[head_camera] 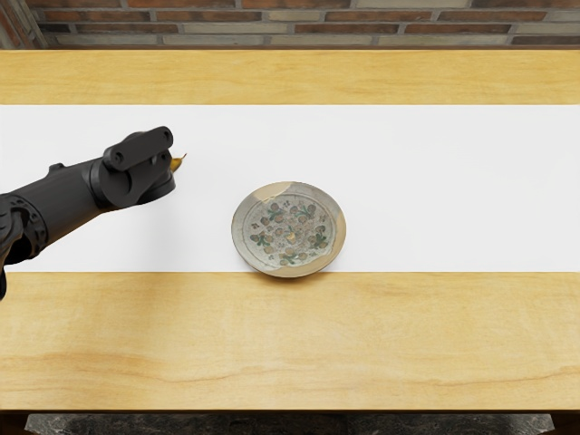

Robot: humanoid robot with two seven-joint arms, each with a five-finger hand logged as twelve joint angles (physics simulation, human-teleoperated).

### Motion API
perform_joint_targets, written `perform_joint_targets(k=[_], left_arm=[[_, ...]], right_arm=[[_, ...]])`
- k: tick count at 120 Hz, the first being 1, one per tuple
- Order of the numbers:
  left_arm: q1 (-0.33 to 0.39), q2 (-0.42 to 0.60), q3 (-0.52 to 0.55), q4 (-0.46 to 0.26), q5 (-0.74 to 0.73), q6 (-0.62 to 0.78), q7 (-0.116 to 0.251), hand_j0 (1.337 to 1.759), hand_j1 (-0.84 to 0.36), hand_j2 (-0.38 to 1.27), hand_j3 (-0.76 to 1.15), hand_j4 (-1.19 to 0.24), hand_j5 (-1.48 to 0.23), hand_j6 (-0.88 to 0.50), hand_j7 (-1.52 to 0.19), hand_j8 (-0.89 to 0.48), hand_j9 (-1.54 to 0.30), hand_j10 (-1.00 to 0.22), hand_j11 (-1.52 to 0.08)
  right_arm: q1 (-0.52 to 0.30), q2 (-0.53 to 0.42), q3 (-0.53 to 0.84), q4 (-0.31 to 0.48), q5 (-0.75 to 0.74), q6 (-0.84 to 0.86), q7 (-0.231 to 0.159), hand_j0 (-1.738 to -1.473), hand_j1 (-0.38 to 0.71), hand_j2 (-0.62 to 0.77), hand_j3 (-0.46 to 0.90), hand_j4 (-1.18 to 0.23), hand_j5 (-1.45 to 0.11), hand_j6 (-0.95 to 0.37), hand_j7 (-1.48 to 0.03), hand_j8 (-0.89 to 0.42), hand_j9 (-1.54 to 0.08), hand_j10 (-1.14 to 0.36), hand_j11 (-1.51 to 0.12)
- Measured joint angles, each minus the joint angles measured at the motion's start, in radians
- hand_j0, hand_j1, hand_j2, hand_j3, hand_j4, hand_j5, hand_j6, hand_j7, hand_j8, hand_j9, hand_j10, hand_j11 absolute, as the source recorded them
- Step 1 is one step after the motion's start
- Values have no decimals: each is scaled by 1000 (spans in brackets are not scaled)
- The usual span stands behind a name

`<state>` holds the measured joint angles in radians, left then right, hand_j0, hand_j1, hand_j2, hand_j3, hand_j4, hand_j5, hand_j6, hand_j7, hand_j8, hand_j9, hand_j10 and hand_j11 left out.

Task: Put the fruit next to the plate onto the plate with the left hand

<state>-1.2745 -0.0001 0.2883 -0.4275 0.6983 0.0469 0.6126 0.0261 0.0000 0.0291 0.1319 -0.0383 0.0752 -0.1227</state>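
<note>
One left hand point(142, 169) covers most of the fruit point(178, 160). Whether it grips, I cannot tell. The plate point(243, 227) lies apart.

A bench point(290, 344) of pale wood with a faint grain is seen filling most of the view. A white runner point(453, 181) is laid flat across its middle, from the picture's left edge to its right, so that a narrow band of bare wood is left behind it and a wider one in front. A brick wall point(290, 23) of red and grey bricks is shown beyond the far edge. A dark mottled strip point(290, 424) is glimpsed beneath the near edge.
</note>
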Motion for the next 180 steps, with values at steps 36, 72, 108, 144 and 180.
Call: perform_joint_targets(k=[36,72,108,144,180], left_arm=[[1,0,6,1,-1,-2,-1,1637,-259,-7,330,-441,-1036,-440,-1030,-413,-1031,-562,-1045],[11,0,15,2,13,-1,1,1570,-296,-145,708,-432,-1076,-431,-1101,-409,-1128,-497,-1160],[-51,0,-11,4,-104,-6,0,1620,-275,178,200,-568,-1143,-550,-1144,-385,-1140,-539,-1155],[-79,0,-148,5,-241,-18,1,1637,-301,340,46,-710,-1174,-619,-1162,-390,-1130,-549,-1138],[-78,0,-266,1,-317,-171,-1,1649,-258,493,11,-747,-1236,-676,-1138,-477,-1113,-631,-1114]], right_arm=[[0,0,0,0,0,0,0,-1658,-349,0,0,0,0,-1,0,0,0,0,0],[0,0,0,0,0,0,0,-1658,-349,0,0,0,0,-1,0,-1,0,-1,0],[0,0,0,0,0,0,0,-1658,-349,0,0,0,0,-1,0,-1,0,-1,0],[0,0,0,0,0,0,0,-1658,-349,0,0,0,0,0,0,0,0,0,0],[0,0,0,0,0,0,0,-1658,-349,0,0,0,0,0,0,0,0,0,0]])
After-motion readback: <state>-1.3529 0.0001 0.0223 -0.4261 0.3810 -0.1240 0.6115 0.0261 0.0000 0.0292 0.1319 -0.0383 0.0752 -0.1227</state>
